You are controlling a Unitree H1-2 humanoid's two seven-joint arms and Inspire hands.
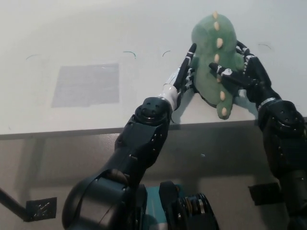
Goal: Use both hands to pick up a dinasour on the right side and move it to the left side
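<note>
A green plush dinosaur (209,52) with a row of cream spikes down its back sits at the right of the white table (144,28), near the front edge. It is squeezed between both hands. My left hand (184,74) presses flat against the toy's left flank, its fingers pointing away from me. My right hand (242,72) grips the right flank, with one finger laid across the back. The tail end hangs toward the table edge, and a shadow lies under the toy.
A grey rectangular patch (85,85) marks the table's left part. Short dark pen marks (129,53) lie behind it. The table's front edge (72,129) runs across the picture, with floor below.
</note>
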